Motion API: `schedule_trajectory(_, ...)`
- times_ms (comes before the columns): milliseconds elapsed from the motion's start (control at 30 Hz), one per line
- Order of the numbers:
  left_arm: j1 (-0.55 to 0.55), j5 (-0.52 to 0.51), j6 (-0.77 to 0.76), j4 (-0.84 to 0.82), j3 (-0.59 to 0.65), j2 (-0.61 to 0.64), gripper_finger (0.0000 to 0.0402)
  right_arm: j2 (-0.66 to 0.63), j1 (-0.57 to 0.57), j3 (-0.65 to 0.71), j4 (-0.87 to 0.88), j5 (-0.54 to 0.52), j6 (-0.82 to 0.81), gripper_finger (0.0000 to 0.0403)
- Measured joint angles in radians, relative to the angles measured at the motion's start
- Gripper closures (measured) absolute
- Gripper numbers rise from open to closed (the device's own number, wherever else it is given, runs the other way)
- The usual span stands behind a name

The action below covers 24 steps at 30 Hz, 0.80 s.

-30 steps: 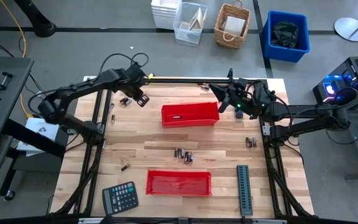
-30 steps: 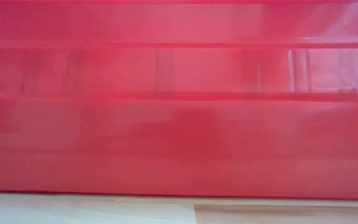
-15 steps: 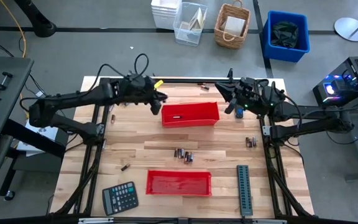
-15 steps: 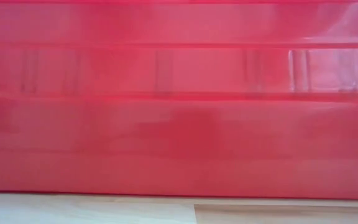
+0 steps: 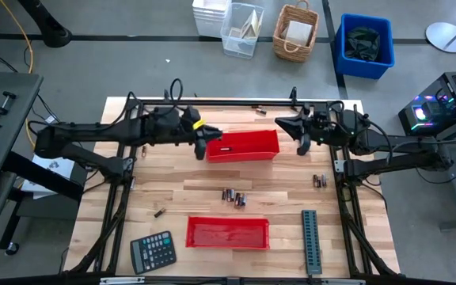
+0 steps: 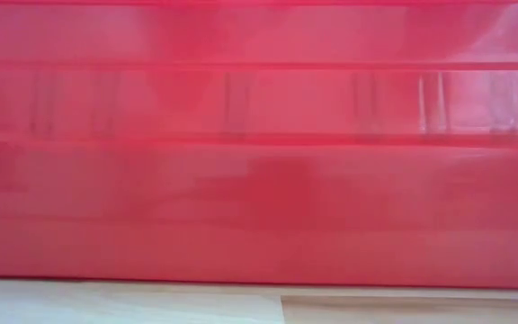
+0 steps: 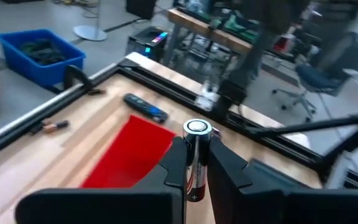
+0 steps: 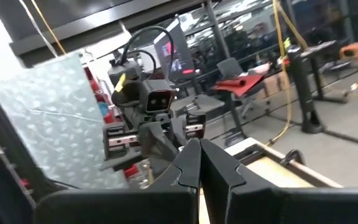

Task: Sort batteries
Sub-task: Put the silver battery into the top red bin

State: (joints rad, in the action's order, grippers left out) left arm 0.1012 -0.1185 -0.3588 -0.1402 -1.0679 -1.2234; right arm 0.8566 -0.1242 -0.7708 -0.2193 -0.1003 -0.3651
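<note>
Wooden table (image 5: 196,194), grey floor (image 5: 117,47) around

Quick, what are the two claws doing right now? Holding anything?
Left gripper: closed on a battery, at the left end of the far red tray.
Right gripper: closed, holding nothing.

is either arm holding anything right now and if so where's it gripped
The left gripper holds a battery upright, jaws clamped on its lower body, its top end sticking out. The right gripper is shut and holds nothing.

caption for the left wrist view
Left gripper holding a battery upright above the red tray.
</note>
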Motion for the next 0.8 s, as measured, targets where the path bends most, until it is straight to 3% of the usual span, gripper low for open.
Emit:
schedule_trajectory(467,-0.063,-0.002,0.16,0.003,0.055,0.253,0.0378,0.008,0.001,0.0,-0.009,0.006,-0.151,0.0402)
schedule_trajectory(800,-0.146,0.005,0.101,0.366,0.313,0.408,0.0381,0.0,0.061,0.0,-0.011,0.071,-0.188,0.0402)
